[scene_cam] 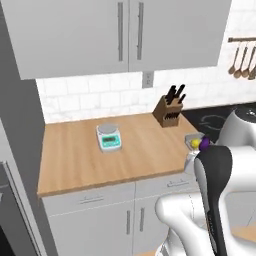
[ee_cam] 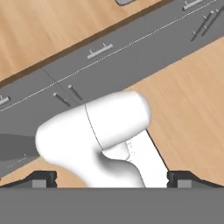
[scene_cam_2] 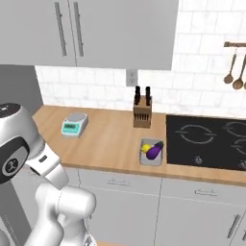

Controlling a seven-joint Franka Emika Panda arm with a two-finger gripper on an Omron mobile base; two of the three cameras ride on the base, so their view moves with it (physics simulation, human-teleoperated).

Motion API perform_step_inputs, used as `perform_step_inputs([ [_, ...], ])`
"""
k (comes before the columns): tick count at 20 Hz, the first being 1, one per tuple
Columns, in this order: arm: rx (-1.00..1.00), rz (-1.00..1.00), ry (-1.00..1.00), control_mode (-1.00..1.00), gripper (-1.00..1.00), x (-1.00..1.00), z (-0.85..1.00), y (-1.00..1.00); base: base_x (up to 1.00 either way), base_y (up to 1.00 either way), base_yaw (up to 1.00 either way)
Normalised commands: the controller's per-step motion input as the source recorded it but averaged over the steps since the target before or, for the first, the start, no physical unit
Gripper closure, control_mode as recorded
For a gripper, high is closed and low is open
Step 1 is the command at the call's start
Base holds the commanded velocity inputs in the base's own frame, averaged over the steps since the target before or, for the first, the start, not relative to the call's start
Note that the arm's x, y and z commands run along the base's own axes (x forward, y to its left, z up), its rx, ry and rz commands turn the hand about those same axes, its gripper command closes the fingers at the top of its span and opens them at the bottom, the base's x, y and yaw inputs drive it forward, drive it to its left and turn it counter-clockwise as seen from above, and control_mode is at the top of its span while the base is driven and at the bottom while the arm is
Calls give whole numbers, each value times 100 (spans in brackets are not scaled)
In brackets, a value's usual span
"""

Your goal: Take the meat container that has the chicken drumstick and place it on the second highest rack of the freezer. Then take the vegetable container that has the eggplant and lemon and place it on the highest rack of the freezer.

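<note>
On the wooden surface point(scene_cam_2: 110, 139), beside the black cooktop point(scene_cam_2: 206, 139), a small grey container point(scene_cam_2: 152, 153) is sitting near the front edge, carrying the eggplant point(scene_cam_2: 154, 150) and the lemon point(scene_cam_2: 146, 148) side by side. In the left base view that same container is peeking out at the right behind the arm's upper link, the two items showing just above it. A teal kitchen scale point(scene_cam_2: 73, 125) and a knife block point(scene_cam_2: 142, 111) are standing further back on the surface, well apart from the container.

The hand point(ee_cam: 112, 179) is pointing down toward the lower cabinet fronts and the wooden floor, its two dark fingertips point(ee_cam: 41, 178) standing wide apart at the corners of the hand view with nothing between them, so it is released and carrying nothing.

Judging from this, the vegetable container is not yet being moved, and its placement on the highest rack is left to do. No meat container with a drumstick is lying on this stretch of surface, and whether it is already resting on a freezer rack cannot be told here.
</note>
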Motion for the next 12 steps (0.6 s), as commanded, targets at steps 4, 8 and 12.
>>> perform_step_inputs([
  [4, 0, 0, 0, 100, -100, 0, 0, 0, 9, -88, 45],
  [8, 0, 0, 0, 100, -100, 0, 0, 0, 13, -75, 33],
  [12, 0, 0, 0, 100, -100, 0, 0, 0, 39, -28, 22],
])
